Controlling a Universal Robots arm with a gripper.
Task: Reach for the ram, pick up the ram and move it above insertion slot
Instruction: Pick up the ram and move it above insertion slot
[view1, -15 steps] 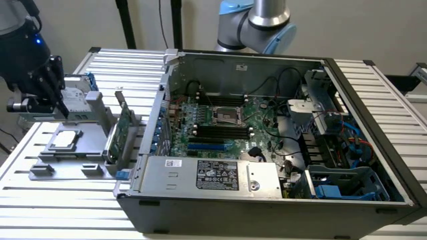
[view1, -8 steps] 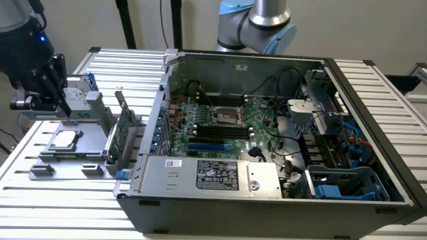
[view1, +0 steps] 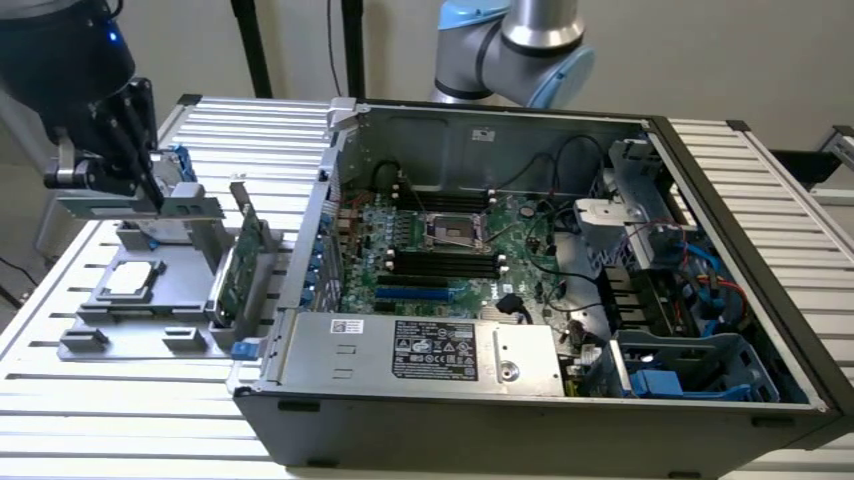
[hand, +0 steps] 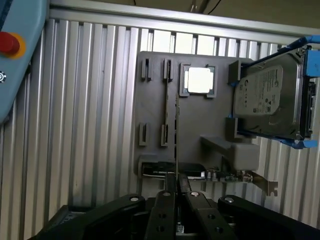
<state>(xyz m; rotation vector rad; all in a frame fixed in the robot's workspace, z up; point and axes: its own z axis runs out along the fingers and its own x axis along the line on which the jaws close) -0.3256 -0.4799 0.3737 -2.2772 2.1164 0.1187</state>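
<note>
a: where's the gripper (hand: 176, 186) now?

b: over the grey parts holder (hand: 155, 115) on the slatted bench (hand: 90, 125), well apart from the open computer case (view1: 534, 400). in the exterior view it hangs (view1: 158, 195) at that view's left.

a: and the fingers (hand: 167, 192)?

b: pinched nearly together on the ram (hand: 177, 135). in the wrist view the ram is seen edge-on, a thin line running straight out from between the fingertips and across the holder.

a: is it lifted out of the holder or seated in it?

b: i can't tell from either view.

a: what lies around the fingers?

b: beyond them, near the ram's far end, a square processor (hand: 199, 80) sits in its recess. off to one side, a silver hard drive (hand: 267, 100) in a blue bracket. just beside the fingertips, a card with a metal bracket (hand: 235, 176) lies across the holder's near edge.

a: and the motherboard?

b: inside the case, its black slots (view1: 447, 262) are far from the fingers.
</note>
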